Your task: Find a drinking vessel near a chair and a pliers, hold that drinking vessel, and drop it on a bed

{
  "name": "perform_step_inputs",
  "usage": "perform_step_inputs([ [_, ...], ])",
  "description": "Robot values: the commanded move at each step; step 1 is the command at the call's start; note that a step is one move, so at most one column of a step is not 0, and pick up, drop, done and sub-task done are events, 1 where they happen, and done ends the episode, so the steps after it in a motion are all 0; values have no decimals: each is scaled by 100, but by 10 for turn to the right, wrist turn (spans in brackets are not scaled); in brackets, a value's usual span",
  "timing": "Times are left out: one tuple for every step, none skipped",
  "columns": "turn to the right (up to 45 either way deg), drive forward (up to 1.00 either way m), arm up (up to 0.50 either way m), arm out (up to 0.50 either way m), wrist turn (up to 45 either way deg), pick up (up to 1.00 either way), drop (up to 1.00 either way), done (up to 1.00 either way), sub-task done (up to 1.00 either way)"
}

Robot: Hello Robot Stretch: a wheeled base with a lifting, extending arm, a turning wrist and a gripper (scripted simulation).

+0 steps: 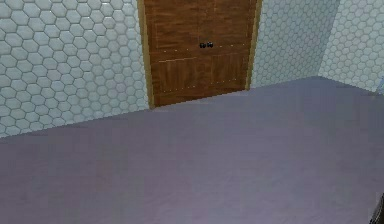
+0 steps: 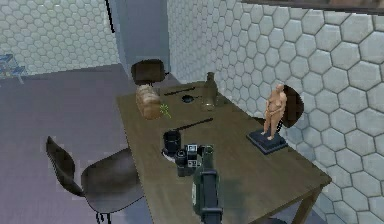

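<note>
A brown wooden table stands along the tiled wall in the arm side view. My arm rises from the bottom edge over it, and the gripper sits at its far end above the tabletop. Just past the gripper stands a small dark, cup-like thing. I cannot tell whether the gripper holds anything. Farther along the table lie a thin dark tool, a dark flat thing and a tall narrow vessel. One dark chair stands at the table's left side, and another chair at its far end.
A tan loaf-like lump and a small statue on a dark base also stand on the table. Purple-grey floor spreads to the left. In the forward view a wooden door sits in the hexagon-tiled wall beyond bare floor.
</note>
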Motion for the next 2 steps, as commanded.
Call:
perform_step_inputs([
  [0,0,10,0,0,0,0,0,0],
  [0,0,22,0,0,0,0,0,0],
])
